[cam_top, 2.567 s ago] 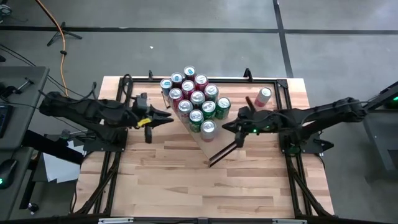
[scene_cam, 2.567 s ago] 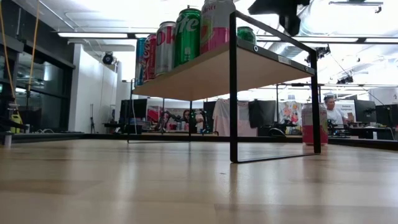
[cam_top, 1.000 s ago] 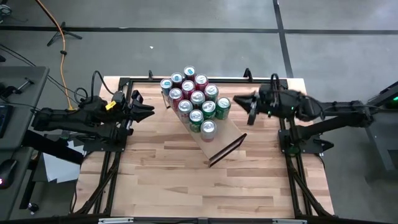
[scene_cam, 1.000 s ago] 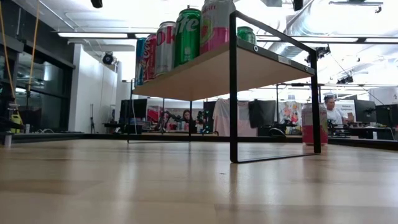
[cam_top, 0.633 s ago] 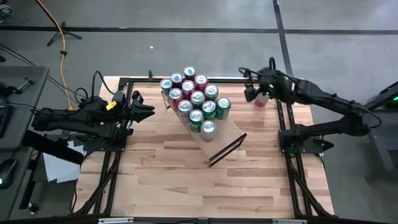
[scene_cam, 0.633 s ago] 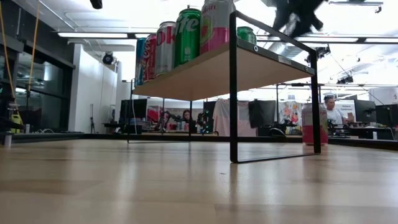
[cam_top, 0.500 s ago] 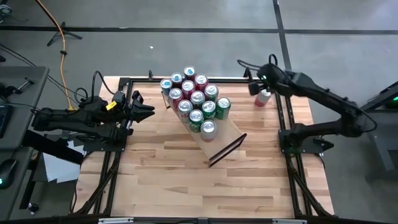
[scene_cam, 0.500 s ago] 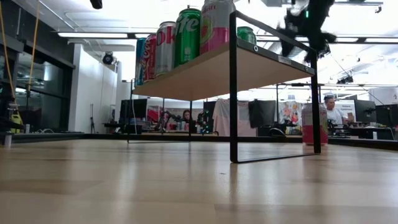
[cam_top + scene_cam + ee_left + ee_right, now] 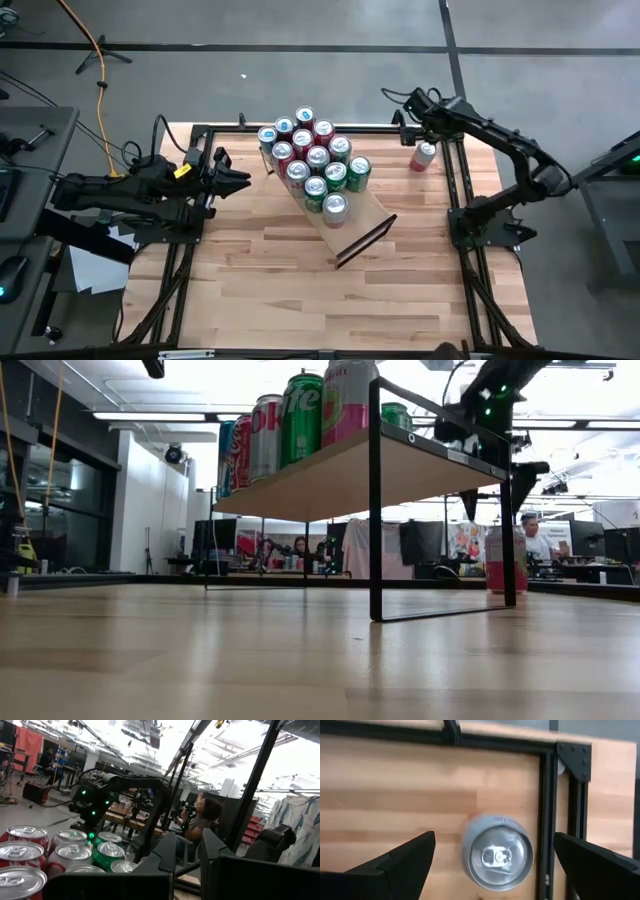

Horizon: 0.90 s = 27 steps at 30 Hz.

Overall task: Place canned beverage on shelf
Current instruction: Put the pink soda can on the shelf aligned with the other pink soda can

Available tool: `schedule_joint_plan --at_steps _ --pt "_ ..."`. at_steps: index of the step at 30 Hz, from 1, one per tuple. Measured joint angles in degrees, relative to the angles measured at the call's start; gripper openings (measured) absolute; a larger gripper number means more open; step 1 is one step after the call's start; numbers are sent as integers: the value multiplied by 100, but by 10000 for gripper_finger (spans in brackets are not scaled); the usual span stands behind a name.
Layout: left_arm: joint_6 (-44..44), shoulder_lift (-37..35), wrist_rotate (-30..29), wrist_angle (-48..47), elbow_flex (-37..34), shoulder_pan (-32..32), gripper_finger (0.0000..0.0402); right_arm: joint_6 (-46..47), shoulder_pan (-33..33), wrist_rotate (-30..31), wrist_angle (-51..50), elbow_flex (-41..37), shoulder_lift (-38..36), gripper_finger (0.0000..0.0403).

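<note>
The shelf [image 9: 362, 215], a pale plank on a thin black frame, stands askew at mid-table. Several cans [image 9: 317, 165] crowd its far end, and its near end is bare. One pink can [image 9: 424, 155] stands upright on the tabletop near the far right corner; it also shows in the low view [image 9: 497, 560]. My right gripper [image 9: 494, 840] hangs open above it, pointing steeply down, a finger on either side of the can's silver top [image 9: 497, 855] and clear of it. My left gripper [image 9: 240, 180] waits shut, to the left of the shelf.
A black metal rail [image 9: 547, 815] runs along the table close beside the pink can, with a corner bracket [image 9: 574, 761]. A person [image 9: 535, 540] sits in the room beyond the table. The near half of the tabletop [image 9: 320, 300] is bare wood.
My right gripper has swung from beside the shelf toward the table's far right corner. It has tipped from about level to pointing steeply down, come down over the pink can, and opened. The can and the shelf have stayed put.
</note>
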Motion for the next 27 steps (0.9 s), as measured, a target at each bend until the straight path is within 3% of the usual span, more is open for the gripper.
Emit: schedule_joint_plan --at_steps 13,21,24,27 --pt "-73 0 4 -103 0 -1 0 -324 -173 -366 -388 0 1012 392" --pt "-132 0 2 -98 0 2 0 -647 -216 -829 16 -2 1252 389" --pt "-132 0 -17 -96 0 2 0 -776 -209 -839 11 -2 1252 370" --pt "-132 0 -137 -93 0 2 0 -908 -188 -799 -75 -2 1251 323"
